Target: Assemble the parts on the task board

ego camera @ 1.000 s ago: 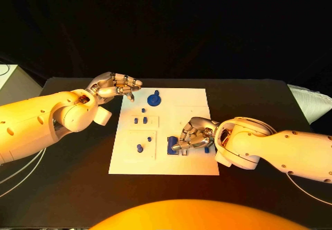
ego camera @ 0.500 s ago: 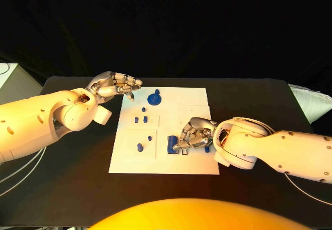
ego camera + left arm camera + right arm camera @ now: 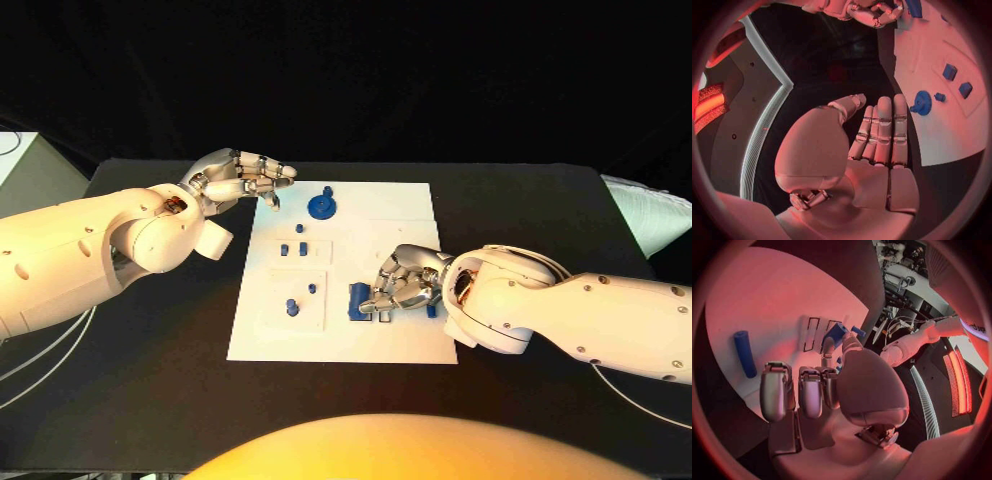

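Board (image 3: 389, 340) lay flat mid-table, same spot as 1 s before; no part on it had shifted.

R hand (image 3: 401, 283) had barely moved vs 1 s ago, fingers curled down. Wrist view showed a fingertip and thumb either side of the block (image 3: 358, 302), at least touching it; couldn't tell if it was truly gripped. Block itself hadn't moved, so prob. only a grip adjustment and no seating yet.

L hand (image 3: 238, 178) hadn't moved: hovered at the board's far left corner, fingers fairly straight and side by side, holding nothing.

Gear (image 3: 323, 207) sat just beside the L hand, untouched. Small pieces (image 3: 302, 250) lay between gear and block, as before. Peg (image 3: 745, 354) lay loose near the R hand.

Assembly looked early on, w/ most parts still to place.
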Available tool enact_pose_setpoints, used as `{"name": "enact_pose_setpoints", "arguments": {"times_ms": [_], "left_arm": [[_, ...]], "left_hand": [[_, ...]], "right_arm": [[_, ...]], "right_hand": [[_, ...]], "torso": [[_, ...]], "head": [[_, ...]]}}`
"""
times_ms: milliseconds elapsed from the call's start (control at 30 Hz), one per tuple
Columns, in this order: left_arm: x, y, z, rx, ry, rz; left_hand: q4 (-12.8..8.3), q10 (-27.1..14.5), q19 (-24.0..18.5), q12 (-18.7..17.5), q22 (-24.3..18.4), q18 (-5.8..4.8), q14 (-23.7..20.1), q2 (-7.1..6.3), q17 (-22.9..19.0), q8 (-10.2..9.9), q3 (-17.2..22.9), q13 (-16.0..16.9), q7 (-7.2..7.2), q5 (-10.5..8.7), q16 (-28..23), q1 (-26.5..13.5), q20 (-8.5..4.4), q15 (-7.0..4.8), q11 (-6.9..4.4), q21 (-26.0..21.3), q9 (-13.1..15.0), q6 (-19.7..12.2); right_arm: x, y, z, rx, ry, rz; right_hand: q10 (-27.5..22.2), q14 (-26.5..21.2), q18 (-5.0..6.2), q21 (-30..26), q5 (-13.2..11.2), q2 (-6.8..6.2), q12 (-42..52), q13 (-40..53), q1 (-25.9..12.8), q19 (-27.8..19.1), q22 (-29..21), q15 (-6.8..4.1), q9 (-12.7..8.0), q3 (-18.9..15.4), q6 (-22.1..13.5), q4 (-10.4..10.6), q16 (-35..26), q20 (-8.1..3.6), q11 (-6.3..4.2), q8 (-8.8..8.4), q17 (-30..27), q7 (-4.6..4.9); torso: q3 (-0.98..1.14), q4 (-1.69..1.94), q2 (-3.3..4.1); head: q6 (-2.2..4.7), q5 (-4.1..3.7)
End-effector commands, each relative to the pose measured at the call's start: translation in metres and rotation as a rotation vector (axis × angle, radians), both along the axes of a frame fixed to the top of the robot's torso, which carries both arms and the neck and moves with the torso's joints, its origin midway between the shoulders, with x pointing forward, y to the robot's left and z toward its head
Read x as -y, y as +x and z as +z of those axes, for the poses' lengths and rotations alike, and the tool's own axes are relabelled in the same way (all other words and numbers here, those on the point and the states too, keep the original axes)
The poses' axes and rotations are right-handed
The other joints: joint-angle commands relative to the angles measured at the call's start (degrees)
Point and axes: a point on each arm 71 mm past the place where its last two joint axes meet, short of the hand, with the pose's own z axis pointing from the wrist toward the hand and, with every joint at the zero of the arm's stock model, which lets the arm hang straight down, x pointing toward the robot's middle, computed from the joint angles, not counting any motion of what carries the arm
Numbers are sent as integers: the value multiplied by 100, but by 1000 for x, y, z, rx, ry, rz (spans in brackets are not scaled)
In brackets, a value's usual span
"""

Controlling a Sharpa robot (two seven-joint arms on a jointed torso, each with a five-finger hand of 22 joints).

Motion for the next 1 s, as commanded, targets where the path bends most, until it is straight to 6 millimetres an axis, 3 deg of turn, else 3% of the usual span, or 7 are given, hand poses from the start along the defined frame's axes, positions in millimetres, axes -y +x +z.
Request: {"name": "enact_pose_setpoints", "arguments": {"times_ms": [33, 200, 567, 800, 1000], "left_arm": [[1, -1, 1, 0, -5, -14], [0, 0, 0, -2, -4, -13], [-1, -1, 0, -3, -3, -12], [-1, -1, 0, -3, -3, -13], [0, 0, 0, -4, -3, -13]], "left_hand": [[34, -42, 25, 24, -4, 90, -36, -6, 6, 20, -14, -9, 12, 19, 20, -43, 31, 13, 4, -31, 6, -32], [34, -42, 25, 24, -4, 90, -36, -6, 6, 20, -14, -9, 12, 19, 20, -43, 31, 13, 4, -31, 6, -32], [34, -42, 25, 24, -4, 90, -36, -6, 6, 20, -14, -9, 12, 19, 20, -43, 31, 13, 4, -31, 6, -32], [34, -42, 25, 24, -4, 90, -36, -6, 6, 20, -14, -9, 12, 19, 20, -43, 31, 13, 4, -31, 6, -32], [34, -42, 25, 24, -4, 90, -36, -6, 6, 20, -14, -9, 12, 19, 20, -43, 31, 13, 4, -31, 6, -32]], "right_arm": [[5, 1, -4, 12, -42, -7], [2, -3, -5, -9, -41, 30], [3, -4, -6, -28, -56, 54], [2, -5, -7, -36, -59, 68], [2, -5, -7, -36, -58, 68]], "right_hand": [[588, 598, -105, 23, 70, 49, 26, 1508, 97, 449, 1299, -55, 15, 72, -2, 0, 23, -36, -41, 23, 1506, -42], [588, 598, -105, 24, 95, 14, 26, 1508, 158, 449, 1300, -59, 29, 123, -16, -20, 23, -40, -47, 10, 1506, -48], [588, 598, -106, 24, 78, -145, 26, 1508, 429, 448, 1299, -71, 60, 464, -14, -23, 23, -54, -59, -58, 1506, -60], [588, 598, -108, 36, 66, -337, 26, 1508, 538, 450, 1303, -71, 75, 689, 11, -27, 23, -56, -59, -100, 1506, -60], [588, 598, -108, 36, 64, -340, 26, 1508, 538, 450, 1303, -72, 75, 695, 13, -24, 23, -56, -59, -101, 1506, -59]], "torso": [[0, 2, 2], [4, 15, 3], [-1, -2, 2], [3, 3, 1], [0, 3, 2]], "head": [[2, 16], [-12, 6], [-27, 31], [-34, 28], [-34, 24]]}}
